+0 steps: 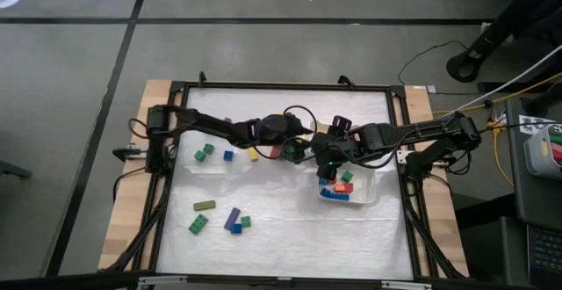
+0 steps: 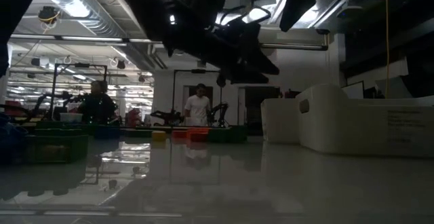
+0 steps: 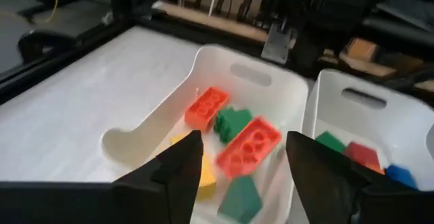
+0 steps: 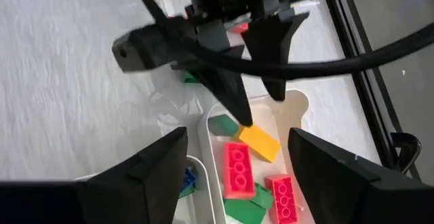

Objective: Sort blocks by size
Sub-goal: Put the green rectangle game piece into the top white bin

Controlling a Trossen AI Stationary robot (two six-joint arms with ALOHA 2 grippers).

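**Overhead, both arms meet above the trays**

Overhead, the left gripper (image 1: 299,146) and the right gripper (image 1: 323,163) sit close together mid-table, beside a white tray (image 1: 369,195) holding red, blue and green blocks (image 1: 338,189). Loose blocks lie on the white mat to the left: a green pair (image 1: 204,153), a blue cube (image 1: 228,155), a yellow one (image 1: 253,154), an olive bar (image 1: 205,206), a green brick (image 1: 198,224) and a purple bar (image 1: 233,218). No readable writing shows.

Level with the table, the arms hang as dark shapes overhead; a person in white (image 2: 198,108) stands far back, another (image 2: 97,105) sits at the left.

Through the left wrist camera, the left gripper (image 3: 243,170) is spread wide and empty over a tray (image 3: 203,58) containing two red bricks (image 3: 249,146), green pieces (image 3: 232,122) and a yellow one (image 3: 202,176). A second tray (image 3: 325,88) stands just beside it.

From the right wrist, the right gripper (image 4: 237,163) also gapes wide, empty, above the same tray (image 4: 298,105), where a yellow block (image 4: 259,142) lies under the left gripper's fingers (image 4: 234,105).
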